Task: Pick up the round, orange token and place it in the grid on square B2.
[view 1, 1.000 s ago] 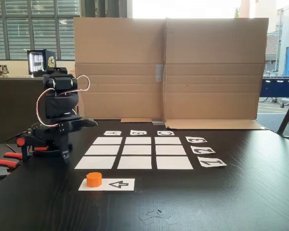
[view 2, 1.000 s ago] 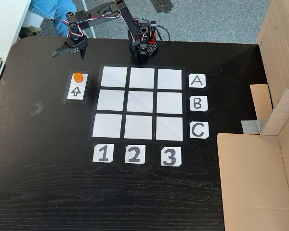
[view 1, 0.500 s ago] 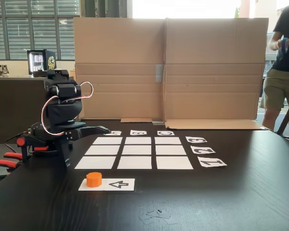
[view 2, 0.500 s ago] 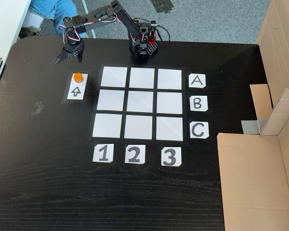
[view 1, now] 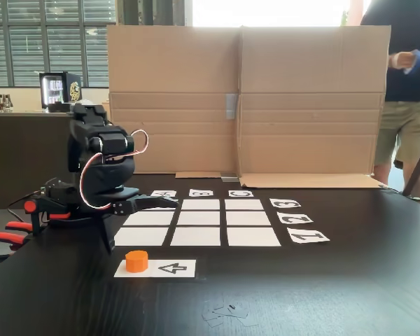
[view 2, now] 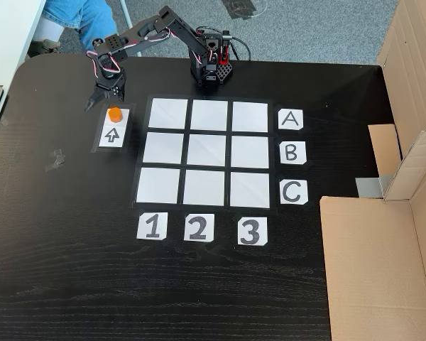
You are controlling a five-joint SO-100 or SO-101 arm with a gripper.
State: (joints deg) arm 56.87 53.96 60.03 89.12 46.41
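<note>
The orange token (view 1: 136,260) (view 2: 114,114) stands on the end of a white arrow card (view 1: 169,268) (view 2: 112,135), beside the grid (view 1: 137,236) (view 2: 163,183). Square B2 (view 1: 200,218) (view 2: 207,150), the centre cell, is bare white paper. My gripper (view 1: 141,221) (view 2: 104,99) is open with its fingers spread wide. It hovers just behind and above the token, apart from it, with nothing between the fingers.
The arm's base (view 2: 211,67) is clamped at the table's edge by orange clamps (view 1: 10,234). A cardboard wall (view 1: 245,98) (view 2: 369,263) stands along one side. Label cards (view 2: 291,153) edge the grid. A person (view 1: 406,91) stands behind the table.
The arm has stretched out and lowered, bringing the open gripper from beyond the card to just above the token. A person has walked into the right of the front view.
</note>
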